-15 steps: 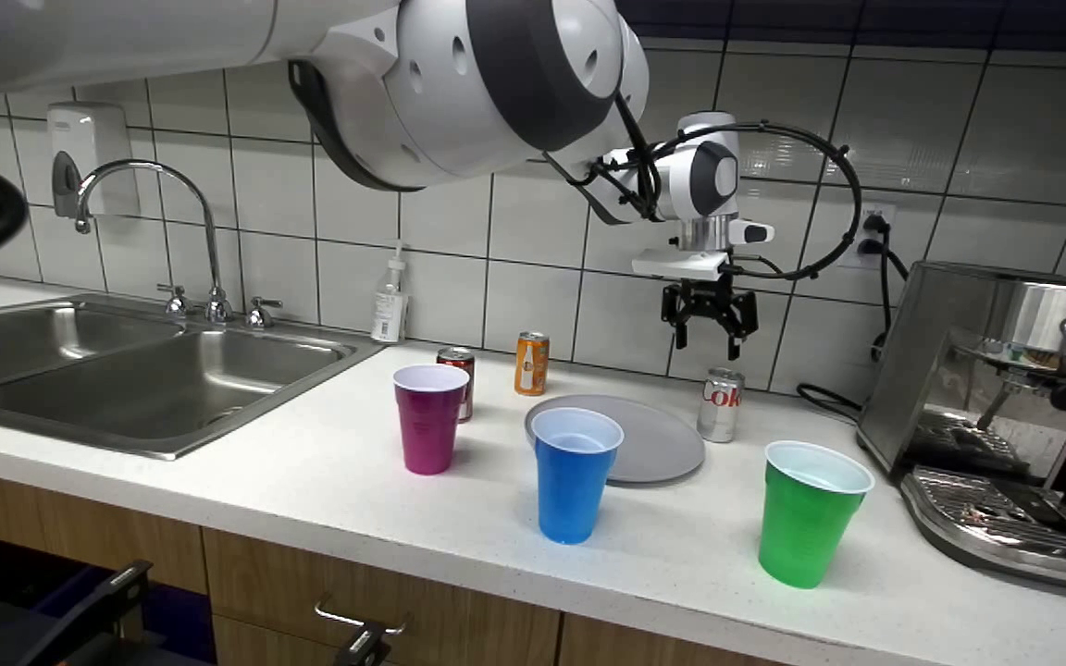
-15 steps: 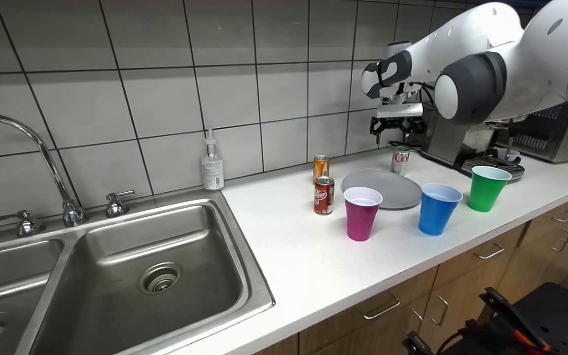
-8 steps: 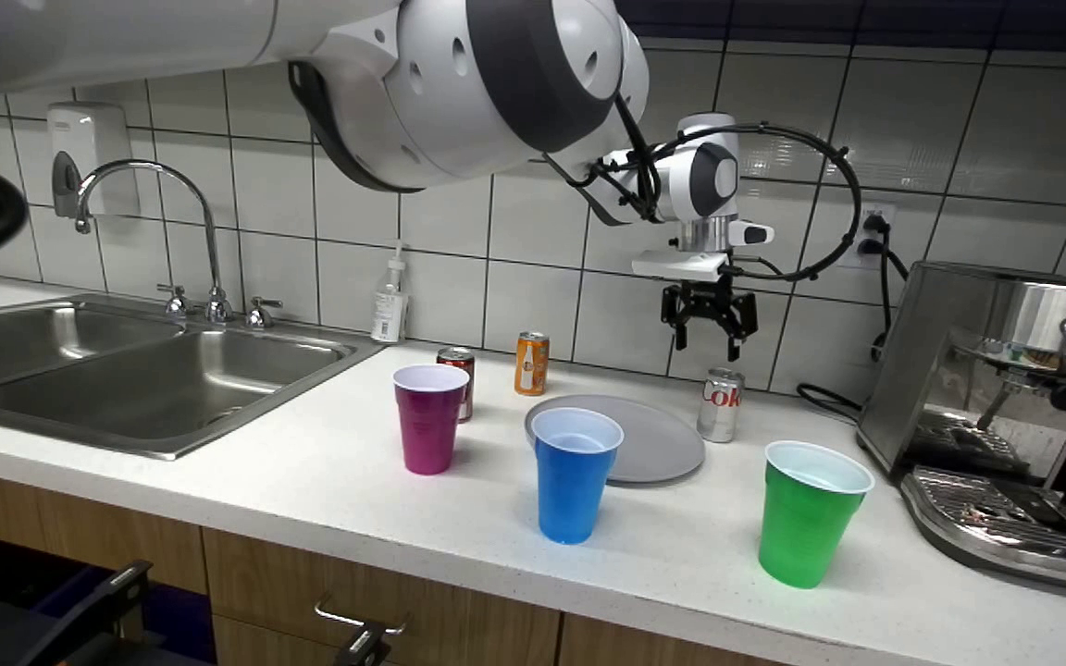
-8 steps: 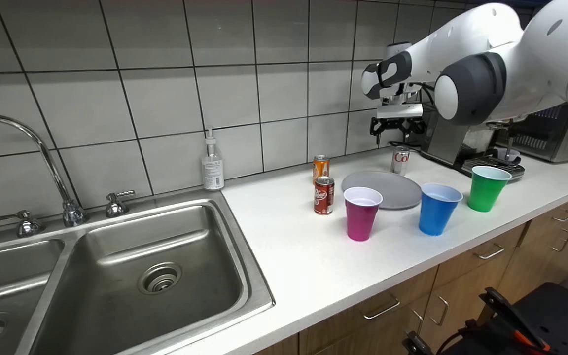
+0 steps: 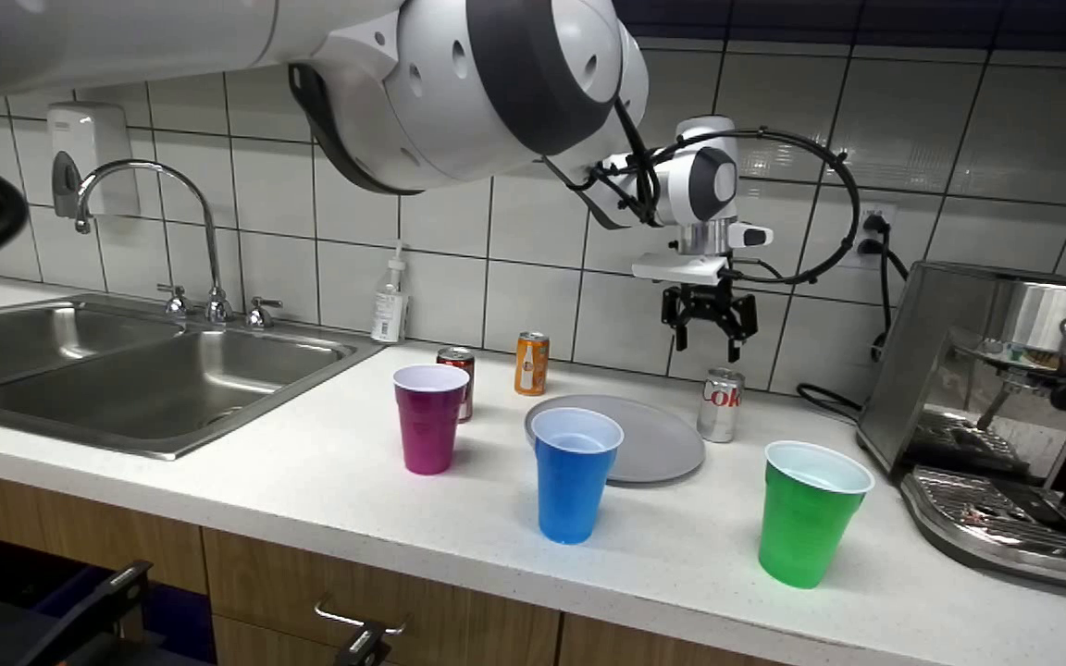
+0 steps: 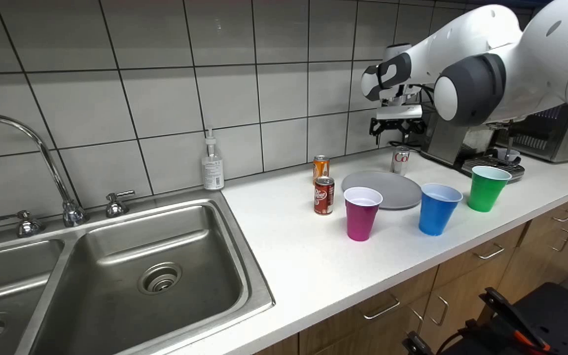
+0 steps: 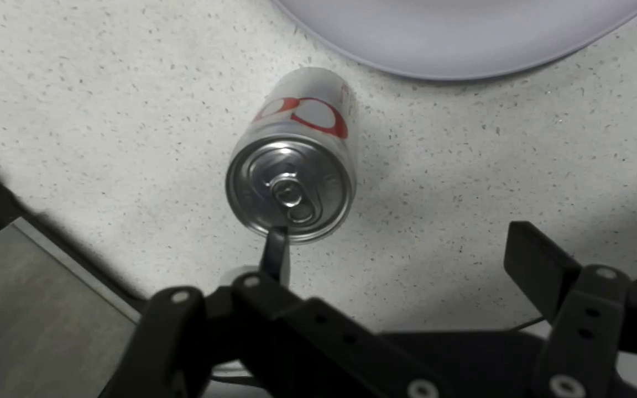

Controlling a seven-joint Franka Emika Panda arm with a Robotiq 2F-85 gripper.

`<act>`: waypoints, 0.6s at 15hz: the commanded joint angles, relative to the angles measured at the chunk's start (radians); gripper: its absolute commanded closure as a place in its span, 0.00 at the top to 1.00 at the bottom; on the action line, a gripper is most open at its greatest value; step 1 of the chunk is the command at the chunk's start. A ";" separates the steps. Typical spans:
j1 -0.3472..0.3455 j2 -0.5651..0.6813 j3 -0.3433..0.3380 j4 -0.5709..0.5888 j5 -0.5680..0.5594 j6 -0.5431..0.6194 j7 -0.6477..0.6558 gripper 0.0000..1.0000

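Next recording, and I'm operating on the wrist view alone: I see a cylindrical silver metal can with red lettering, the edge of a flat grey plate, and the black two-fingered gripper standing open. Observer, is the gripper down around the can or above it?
Observer: Above it. In an exterior view the black two-fingered gripper hangs higher than the silver metal can, with a gap showing between them.
Operator: My frame cuts off the flat grey plate. Does anything stand between it and the front edge of the white speckled counter?
Observer: Yes, a tall, tapered blue plastic cup; in both exterior views it stands off the plate.
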 commanded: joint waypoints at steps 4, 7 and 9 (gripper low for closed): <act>0.010 -0.028 0.018 -0.058 0.009 0.047 -0.037 1.00; 0.017 -0.041 0.026 -0.084 0.012 0.077 -0.052 1.00; 0.020 -0.050 0.034 -0.102 0.011 0.100 -0.071 1.00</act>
